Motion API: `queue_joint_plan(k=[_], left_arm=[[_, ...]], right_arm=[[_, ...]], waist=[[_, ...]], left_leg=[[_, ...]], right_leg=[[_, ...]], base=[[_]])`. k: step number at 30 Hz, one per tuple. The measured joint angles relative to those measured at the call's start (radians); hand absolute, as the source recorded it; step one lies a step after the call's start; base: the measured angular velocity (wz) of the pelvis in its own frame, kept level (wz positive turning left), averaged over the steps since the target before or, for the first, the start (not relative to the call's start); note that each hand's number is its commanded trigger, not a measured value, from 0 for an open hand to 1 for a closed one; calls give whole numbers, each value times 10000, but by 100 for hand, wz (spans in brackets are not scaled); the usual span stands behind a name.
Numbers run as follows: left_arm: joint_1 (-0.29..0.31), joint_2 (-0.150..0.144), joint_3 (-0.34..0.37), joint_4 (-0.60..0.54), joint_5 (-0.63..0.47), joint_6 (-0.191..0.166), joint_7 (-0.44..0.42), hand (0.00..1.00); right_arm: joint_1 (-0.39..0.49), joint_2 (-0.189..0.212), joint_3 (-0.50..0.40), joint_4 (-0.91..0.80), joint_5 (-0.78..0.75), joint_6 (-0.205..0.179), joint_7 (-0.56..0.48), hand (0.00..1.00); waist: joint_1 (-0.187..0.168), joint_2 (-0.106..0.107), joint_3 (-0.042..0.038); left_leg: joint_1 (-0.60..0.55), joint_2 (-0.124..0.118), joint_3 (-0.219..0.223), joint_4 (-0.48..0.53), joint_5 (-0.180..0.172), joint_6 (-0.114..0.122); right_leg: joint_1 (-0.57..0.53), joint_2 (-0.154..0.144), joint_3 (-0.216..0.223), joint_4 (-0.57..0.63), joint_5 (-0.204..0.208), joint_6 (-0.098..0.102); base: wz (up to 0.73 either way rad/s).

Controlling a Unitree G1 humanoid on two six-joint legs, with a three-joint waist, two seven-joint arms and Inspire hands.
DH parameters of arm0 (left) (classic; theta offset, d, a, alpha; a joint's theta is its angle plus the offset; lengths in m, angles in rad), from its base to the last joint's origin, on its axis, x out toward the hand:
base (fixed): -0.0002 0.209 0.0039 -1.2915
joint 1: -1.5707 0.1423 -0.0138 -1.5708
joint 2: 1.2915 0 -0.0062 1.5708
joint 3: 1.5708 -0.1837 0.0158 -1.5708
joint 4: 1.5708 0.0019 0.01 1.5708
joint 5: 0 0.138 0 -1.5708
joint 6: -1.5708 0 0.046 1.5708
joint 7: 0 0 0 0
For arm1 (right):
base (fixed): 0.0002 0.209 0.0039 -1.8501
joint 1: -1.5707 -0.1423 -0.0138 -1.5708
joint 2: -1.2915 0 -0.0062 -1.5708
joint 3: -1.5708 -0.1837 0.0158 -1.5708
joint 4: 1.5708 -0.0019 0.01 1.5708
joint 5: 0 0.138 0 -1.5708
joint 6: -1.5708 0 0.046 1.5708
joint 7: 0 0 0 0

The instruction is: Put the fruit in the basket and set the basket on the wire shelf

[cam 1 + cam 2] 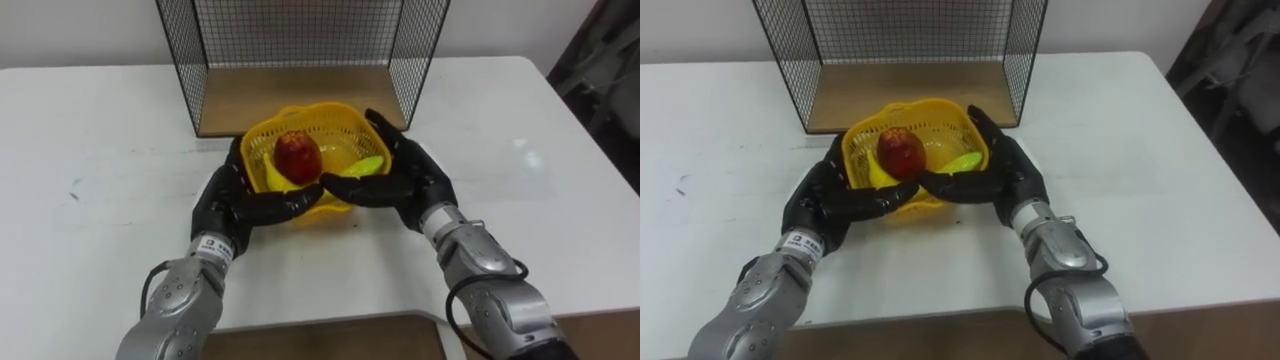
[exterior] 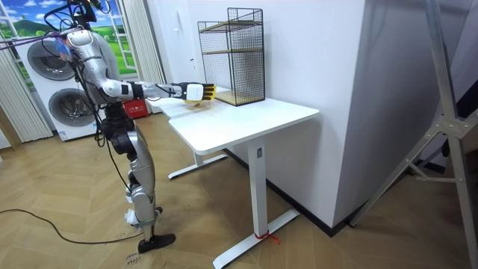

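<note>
**Both hands cup the fruit basket before the wire shelf**

The yellow basket point(image 1: 256, 134) sits near the tabletop's point(image 1: 100, 150) far edge, just in front of the wire shelf point(image 1: 300, 95). It holds a red apple point(image 1: 297, 155), a banana point(image 1: 271, 179) and a green fruit point(image 1: 366, 165). The left hand point(image 1: 235, 197) and right hand point(image 1: 412, 175) curl around its two sides, fingers meeting over the near rim.

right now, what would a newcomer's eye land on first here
The bright yellow basket stands out, cupped from both sides by the black left hand and right hand near the middle of the white table. Inside it lies a red apple with yellow-green fruit. Just behind stands the black wire shelf.
</note>
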Motion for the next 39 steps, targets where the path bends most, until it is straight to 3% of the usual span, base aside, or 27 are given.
queue_joint_plan(k=[5, 11, 25, 28, 30, 32, 35, 38, 39], left_arm=[[-6, 31, -47, 0, 22, 0, 0, 0], [-21, 22, -18, -3, 576, 1, 34, 0], [-191, 39, 257, -144, 672, 1, 60, 0], [-190, -23, 276, -151, 938, -3, 59, 0], [-190, -59, 382, -146, 1001, -143, 60, 0], [-189, -56, 515, -112, 1081, -259, 59, 0], [-189, -32, 630, -44, 1093, -432, 59, 0], [-188, -59, 660, -44, 1122, -447, 57, 0], [-191, -80, 732, -31, 1123, -466, 53, 0]], right_arm=[[437, -10, 78, -571, -22, -7, -111, 0], [674, -10, 100, -853, -207, -7, -279, 0], [675, 3, 69, -868, -2, -7, -282, 0], [677, 72, 15, -867, -176, -12, -231, 0], [674, 166, 10, -863, -146, -29, -171, 0], [715, 223, 18, -862, -144, -30, -85, 0], [722, 226, 44, -862, -165, -34, 120, 0], [722, 197, 35, -863, -210, -33, 153, 0], [718, 242, 38, -855, -182, -34, 167, 0]], waist=[[-7, 114, -66], [15, 113, -65], [103, 107, -69], [237, 54, -31], [313, -111, 75], [334, -193, 127], [400, -233, 141], [448, -125, 153], [490, -139, 165]], left_leg=[[71, 4, 112, -41, 0, -1], [142, 7, 210, -142, -1, -1], [77, 27, 217, -103, 0, 0], [140, 51, 231, 58, -2, -3], [-28, 107, 242, 618, -59, -84], [-352, 274, 235, 1463, -274, -223], [-1048, 618, 202, 3085, -516, -306], [-1695, 1017, 222, 4526, -438, -285], [-2154, 1079, 95, 5120, -354, -231]], right_leg=[[0, 7, 79, -3, 0, 0], [-11, 14, 132, -4, 3, 2], [-129, 19, 147, -8, 4, -1], [-13, 30, 170, 0, 1, -4], [6, 32, 169, 209, -125, -81], [-31, 98, 117, 537, -323, -183], [-366, 259, 128, 1426, -835, -438], [-430, 493, 207, 1843, -1163, -723], [-457, 464, 249, 1970, -1313, -941]], base=[[-5], [-4], [0], [-3], [2], [8], [0], [0], [5]])
